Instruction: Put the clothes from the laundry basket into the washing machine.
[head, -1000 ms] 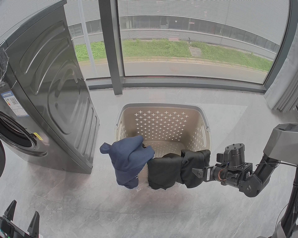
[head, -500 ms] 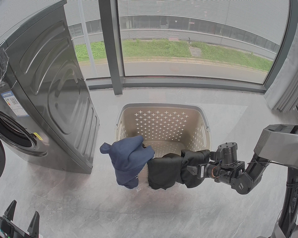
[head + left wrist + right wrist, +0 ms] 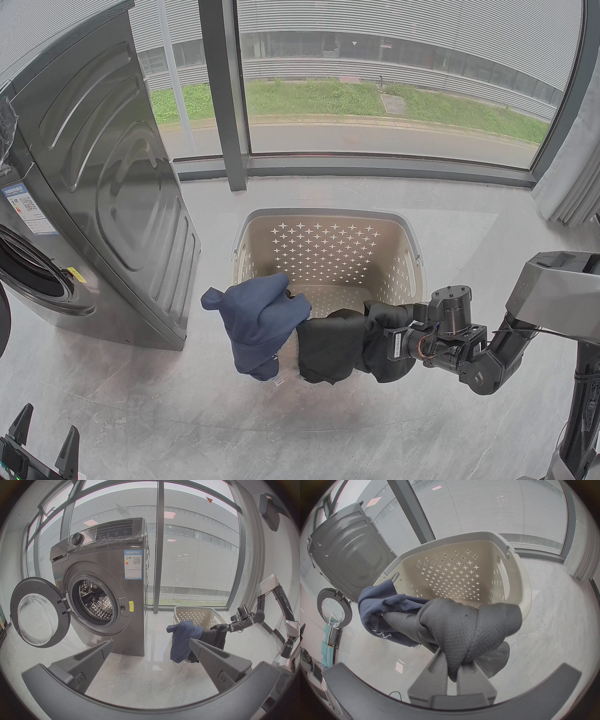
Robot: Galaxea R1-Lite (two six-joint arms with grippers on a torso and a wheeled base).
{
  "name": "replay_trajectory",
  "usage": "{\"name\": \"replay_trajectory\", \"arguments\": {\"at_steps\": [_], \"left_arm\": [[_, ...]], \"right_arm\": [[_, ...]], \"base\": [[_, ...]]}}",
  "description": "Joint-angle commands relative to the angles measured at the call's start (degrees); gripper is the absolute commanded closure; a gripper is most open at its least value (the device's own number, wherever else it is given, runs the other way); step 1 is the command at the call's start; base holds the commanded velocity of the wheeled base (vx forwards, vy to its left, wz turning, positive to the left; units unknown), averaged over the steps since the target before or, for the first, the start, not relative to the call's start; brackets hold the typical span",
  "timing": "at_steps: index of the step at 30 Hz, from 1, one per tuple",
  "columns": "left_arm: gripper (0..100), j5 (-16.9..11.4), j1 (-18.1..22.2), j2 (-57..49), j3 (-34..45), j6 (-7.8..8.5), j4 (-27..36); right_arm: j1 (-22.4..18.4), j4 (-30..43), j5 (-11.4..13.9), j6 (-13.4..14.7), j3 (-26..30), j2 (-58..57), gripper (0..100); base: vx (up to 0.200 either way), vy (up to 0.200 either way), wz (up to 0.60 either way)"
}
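Note:
A beige laundry basket point(image 3: 325, 214) stands on the floor by the window. Over its near rim hang a blue garment point(image 3: 259, 322) and a black garment point(image 3: 337, 344). My right gripper point(image 3: 382, 342) is pressed into the black garment's right end. In the right wrist view the fingers point(image 3: 434, 673) are shut on a fold of the black garment point(image 3: 465, 630), beside the blue garment point(image 3: 378, 605). My left gripper point(image 3: 150, 642) is open and empty, low at the near left, facing the washing machine point(image 3: 103, 583). Its round door point(image 3: 37, 612) is swung open and the drum point(image 3: 93, 600) shows.
The washing machine's side panel point(image 3: 106, 187) stands left of the basket. A window frame post point(image 3: 225, 94) and a curtain point(image 3: 572, 181) lie behind. Bare tiled floor point(image 3: 250, 425) spreads in front of the basket and the machine.
My right arm has moved left, bringing its gripper from just right of the black garment into its folds. The garments, basket and left gripper have stayed in place.

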Motion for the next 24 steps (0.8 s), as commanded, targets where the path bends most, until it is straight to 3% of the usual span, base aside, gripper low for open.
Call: {"name": "replay_trajectory", "arguments": {"at_steps": [1, 9, 21, 22, 24], "left_arm": [[0, 0.0, 0.0, -0.7, 0.9, -0.02, 0.0], [0, 0.0, 0.0, -0.7, 0.9, 0.07, 0.0], [0, 0.0, 0.0, -0.7, 0.9, -0.02, 0.0], [0, 0.0, 0.0, -0.7, 0.9, -0.02, 0.0], [0, 0.0, 0.0, -0.7, 0.9, -0.02, 0.0]], "right_arm": [[0.2, -1.5, 0.0, -0.2, 1.9, -2.2, 100], [0.5, -0.8, 0.0, -0.3, 7.9, -9.2, 100], [0.2, -1.8, 0.1, -0.1, 6.9, -5.0, 100], [0.1, -1.8, 0.1, -0.1, 6.9, -5.0, 0], [-0.2, -1.9, 0.0, -0.1, 6.9, -4.8, 0]], "base": [[0.0, 0.0, 0.0], [0.0, 0.0, 0.0], [0.0, 0.0, 0.0], [0.0, 0.0, 0.0], [0.0, 0.0, 0.0]]}}
